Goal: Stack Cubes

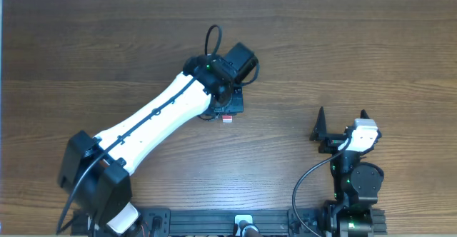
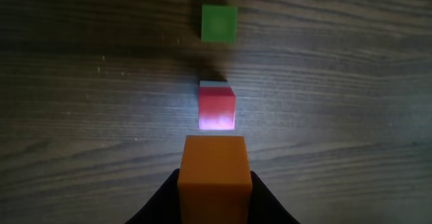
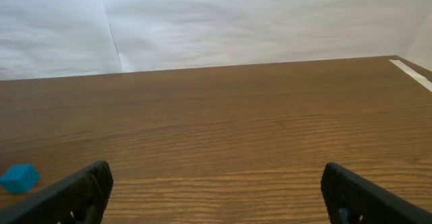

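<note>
Over the middle of the wooden table (image 1: 371, 37) we note the left arm (image 1: 161, 116) reaching up and across from its base. The left gripper (image 2: 214, 198) is closed on an orange cube (image 2: 214, 166), one finger pressed to each side face. From its wrist camera we see three cubes in one line: the orange cube nearest, a red cube (image 2: 217, 108) just beyond it, and a green cube (image 2: 219, 23) farther on. The green cube sits on the table and the red one on a pale cube, clearly apart. The orange cube hangs well above the table, clear of the red one. In the top view the red cube (image 1: 227, 118) peeks out just beside the gripper's lower edge.

Right arm (image 1: 353, 173): folded close to its base at the table's right side. The right gripper (image 3: 216, 173) is spread wide, its fingers (image 3: 77, 191) far apart with nothing between them. A blue cube (image 3: 19, 177) lies on the table ahead of that gripper, off to one side. Behind the table's far edge we see a white backdrop (image 3: 256, 21).
</note>
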Action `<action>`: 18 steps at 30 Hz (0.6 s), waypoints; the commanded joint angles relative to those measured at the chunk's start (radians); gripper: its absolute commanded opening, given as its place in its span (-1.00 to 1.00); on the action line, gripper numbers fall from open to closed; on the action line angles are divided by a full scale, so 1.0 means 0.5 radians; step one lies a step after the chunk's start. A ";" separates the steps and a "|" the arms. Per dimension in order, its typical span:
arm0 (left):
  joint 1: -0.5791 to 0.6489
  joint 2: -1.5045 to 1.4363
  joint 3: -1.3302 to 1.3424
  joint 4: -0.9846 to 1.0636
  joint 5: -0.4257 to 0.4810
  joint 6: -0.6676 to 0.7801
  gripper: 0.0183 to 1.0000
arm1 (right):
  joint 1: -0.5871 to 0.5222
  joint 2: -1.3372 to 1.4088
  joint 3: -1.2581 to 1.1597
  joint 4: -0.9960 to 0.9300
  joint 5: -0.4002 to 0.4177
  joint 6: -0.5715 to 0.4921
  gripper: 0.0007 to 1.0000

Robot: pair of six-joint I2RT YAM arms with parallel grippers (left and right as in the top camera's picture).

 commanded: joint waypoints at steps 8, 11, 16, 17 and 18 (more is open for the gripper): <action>0.022 0.166 0.034 0.034 -0.024 0.033 -0.96 | -0.002 0.006 -0.009 -0.006 -0.002 0.010 0.99; 0.022 0.213 0.034 0.047 -0.024 0.033 -0.96 | -0.002 0.006 -0.009 -0.006 -0.002 0.010 0.98; 0.022 0.258 0.034 0.079 -0.023 0.040 -0.96 | -0.002 0.006 -0.009 -0.006 -0.002 0.010 0.99; 0.022 0.259 0.034 0.082 -0.024 0.041 -0.96 | -0.002 0.006 -0.009 -0.006 -0.002 0.010 0.99; 0.022 0.262 0.034 0.089 -0.024 0.047 -0.96 | -0.002 0.006 -0.009 -0.006 -0.002 0.010 0.99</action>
